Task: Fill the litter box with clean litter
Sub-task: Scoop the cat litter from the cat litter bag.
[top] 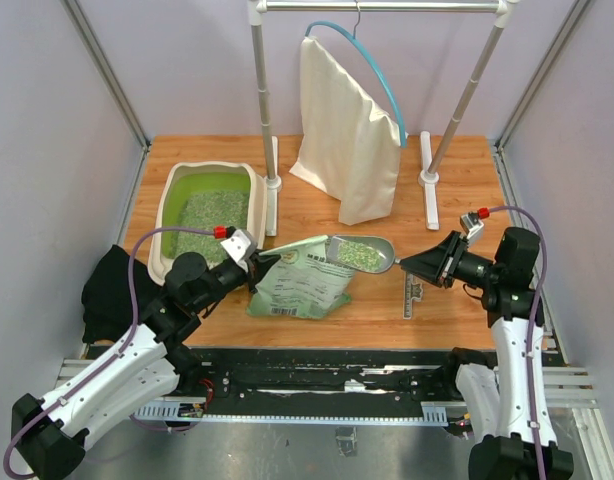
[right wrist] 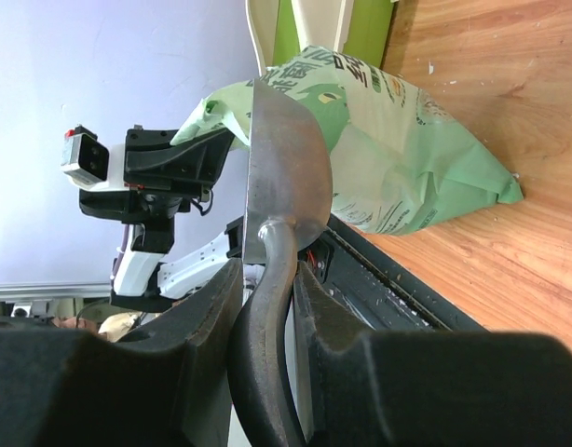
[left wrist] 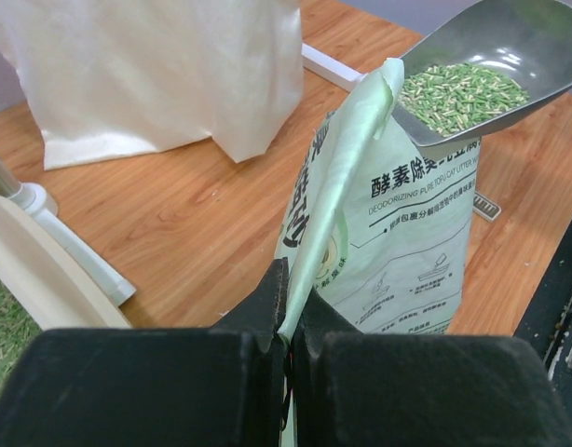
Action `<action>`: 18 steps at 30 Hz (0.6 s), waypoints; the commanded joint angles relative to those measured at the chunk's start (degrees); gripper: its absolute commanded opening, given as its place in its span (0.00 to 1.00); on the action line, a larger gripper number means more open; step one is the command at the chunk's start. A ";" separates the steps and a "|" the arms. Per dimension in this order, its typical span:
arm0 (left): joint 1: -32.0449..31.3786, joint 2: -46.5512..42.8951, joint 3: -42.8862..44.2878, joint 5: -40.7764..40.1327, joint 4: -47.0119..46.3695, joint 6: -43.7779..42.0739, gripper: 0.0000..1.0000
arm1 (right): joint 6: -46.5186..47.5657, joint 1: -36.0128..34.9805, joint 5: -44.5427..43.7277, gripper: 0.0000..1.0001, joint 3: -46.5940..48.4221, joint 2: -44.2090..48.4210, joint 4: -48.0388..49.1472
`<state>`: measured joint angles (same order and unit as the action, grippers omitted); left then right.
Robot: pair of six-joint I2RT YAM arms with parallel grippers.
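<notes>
1. Left gripper [left wrist: 286, 346]: the jaws are closed flat on the upper edge of the green bag [left wrist: 398, 242], with the thin film pinched between the pads. The likely purpose is to hold the mouth up and steady, so that the bag neither slumps nor follows the scoop.
2. Right gripper [right wrist: 267, 279]: it is clamped around the curved handle of the metal scoop [right wrist: 284, 158]. The bowl extends straight ahead of the fingers, above the bag's top and near the left gripper's hold. The bowl sits about level, presumably so that its load does not spill.
3. Clean litter [left wrist: 463, 91]: a heap of granules lies in the scoop bowl, up and to the right of the left gripper's fingers. A further layer lies in the litter box [top: 167, 215], just to the left of the left gripper and well apart from the right gripper, across the bag. By this layout, the scoopful has yet to be carried over the bag to the box.
4. Hidden or unclear:
   - The bag's opening and contents show in no view.
   - The right wrist view shows only the bowl's underside, so the load is concealed there.
   - The left wrist view cuts the box down to a strip of rim and some of the litter inside at lower left.
   - The depth of litter in the box cannot be judged.
   - A dark mass [top: 107, 285] beside the left arm cannot be identified.
</notes>
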<state>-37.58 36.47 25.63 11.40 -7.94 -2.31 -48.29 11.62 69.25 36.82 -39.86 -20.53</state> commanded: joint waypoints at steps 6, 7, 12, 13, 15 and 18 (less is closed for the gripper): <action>-0.12 1.81 1.51 -7.37 -4.83 5.28 0.00 | 5.12 0.86 -5.87 0.01 6.54 1.80 -6.85; -0.12 2.90 1.67 -7.50 -4.92 5.62 0.00 | 4.72 0.80 -6.37 0.01 7.23 1.84 -6.81; -0.12 9.15 4.02 -10.31 -5.87 7.51 0.02 | 3.79 0.84 -7.31 0.01 9.71 1.85 -6.63; -0.12 10.56 4.50 -9.92 -6.58 7.74 0.02 | 3.60 0.85 -7.15 0.01 10.07 1.81 -6.62; -0.12 13.14 5.90 -8.78 -7.86 8.30 0.03 | 3.10 0.83 -6.77 0.01 10.54 1.76 -6.54; -0.13 16.00 6.84 -8.03 -11.48 10.06 0.04 | 2.63 0.82 -6.51 0.01 11.18 1.95 -6.59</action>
<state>-37.58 49.87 29.41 3.05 -11.25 4.86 -44.88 11.68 62.02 45.32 -38.81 -27.44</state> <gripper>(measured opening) 0.029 0.259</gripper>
